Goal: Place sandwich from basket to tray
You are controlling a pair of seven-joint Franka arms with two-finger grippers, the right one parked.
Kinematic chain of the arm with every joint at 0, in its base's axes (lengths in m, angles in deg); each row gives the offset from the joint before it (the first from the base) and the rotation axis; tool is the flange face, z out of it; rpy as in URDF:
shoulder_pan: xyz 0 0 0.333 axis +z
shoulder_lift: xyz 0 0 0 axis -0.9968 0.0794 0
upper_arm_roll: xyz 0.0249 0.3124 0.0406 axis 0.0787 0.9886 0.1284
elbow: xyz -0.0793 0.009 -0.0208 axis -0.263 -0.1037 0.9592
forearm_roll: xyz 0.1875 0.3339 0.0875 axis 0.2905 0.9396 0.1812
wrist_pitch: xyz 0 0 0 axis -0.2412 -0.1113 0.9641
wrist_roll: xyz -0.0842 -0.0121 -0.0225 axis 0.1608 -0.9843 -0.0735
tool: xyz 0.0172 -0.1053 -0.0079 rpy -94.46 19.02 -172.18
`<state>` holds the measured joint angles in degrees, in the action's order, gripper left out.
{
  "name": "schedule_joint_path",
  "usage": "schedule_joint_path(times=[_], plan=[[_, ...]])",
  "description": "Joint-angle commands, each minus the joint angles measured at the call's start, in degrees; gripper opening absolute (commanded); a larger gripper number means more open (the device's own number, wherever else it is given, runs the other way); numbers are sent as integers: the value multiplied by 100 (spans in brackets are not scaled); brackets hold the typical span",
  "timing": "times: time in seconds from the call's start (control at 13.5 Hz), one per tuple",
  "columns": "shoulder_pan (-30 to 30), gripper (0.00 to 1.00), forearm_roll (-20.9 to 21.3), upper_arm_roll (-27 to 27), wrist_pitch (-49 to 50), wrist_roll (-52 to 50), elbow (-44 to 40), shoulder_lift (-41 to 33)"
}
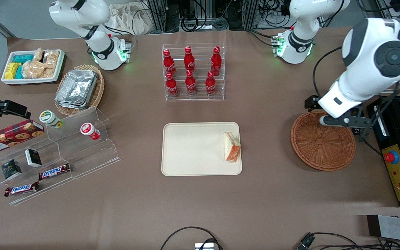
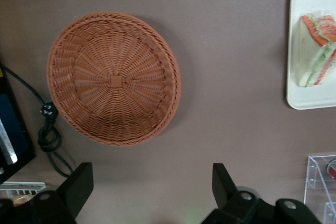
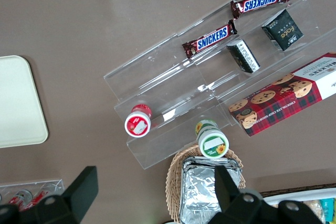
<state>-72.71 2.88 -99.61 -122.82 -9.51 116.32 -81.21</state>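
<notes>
The sandwich (image 1: 232, 147), a clear-wrapped white wedge with orange and green filling, lies on the cream tray (image 1: 193, 149) at the tray's end toward the working arm; it also shows in the left wrist view (image 2: 316, 51) on the tray (image 2: 308, 95). The round reddish-brown wicker basket (image 1: 322, 140) is empty, as the left wrist view (image 2: 114, 78) shows. My left gripper (image 1: 340, 120) hangs above the basket's rim farther from the front camera. Its black fingers (image 2: 79, 184) stand wide apart with nothing between them.
A clear rack of red cola bottles (image 1: 193, 71) stands farther from the camera than the tray. A clear stepped stand (image 1: 61, 146) with snacks, a tan basket of foil trays (image 1: 78, 89) and a white bin (image 1: 33, 66) lie toward the parked arm's end. A black control box (image 1: 399, 172) sits beside the basket.
</notes>
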Motion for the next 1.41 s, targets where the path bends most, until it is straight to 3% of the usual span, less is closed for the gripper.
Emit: schedule_joint_path(times=[0.0,0.59,0.96,1.33], plan=[[132,100,-89,-20,156,210,-91,-62],[501,100,-370,50,147,306,-100,-106],[-859,100,-371,1867,297,1193,-29,-177],[-896,100,-300,1756,885,1195,-915,507]])
